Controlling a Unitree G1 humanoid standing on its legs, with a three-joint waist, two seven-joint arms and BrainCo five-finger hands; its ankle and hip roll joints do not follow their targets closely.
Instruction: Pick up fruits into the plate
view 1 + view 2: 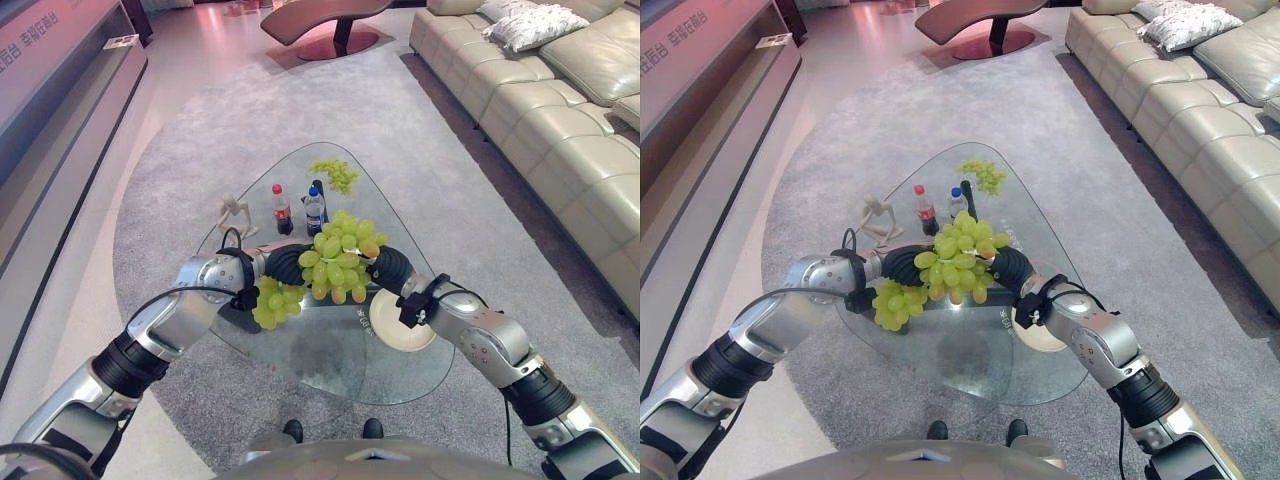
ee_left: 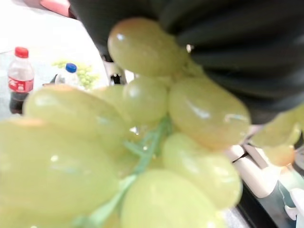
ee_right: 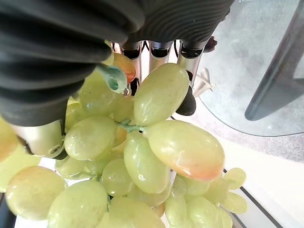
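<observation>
Setting: living room, round grey carpet [image 1: 200, 150], cream leather sofa [image 1: 560, 110] at right, triangular glass coffee table [image 1: 330, 350] at centre.

Held above the table's middle: large bunch of green grapes [image 1: 338, 262], carried between both hands. The right hand [image 3: 156, 52] is seen with its fingers hooked round the bunch. The left hand [image 1: 290, 265] is pressed against it; its fingers are closed. A smaller green cluster [image 1: 275, 303] hangs at near left.

On the table: round cream plate [image 1: 400, 325] at near right, seemingly bare; second green grape bunch [image 1: 335, 175] at far edge; red-capped cola bottle [image 1: 282, 210]; blue-capped cola bottle [image 1: 314, 210]; small pale figurine [image 1: 235, 213].

Progress, judged: nothing plated yet; both bunches remain.
</observation>
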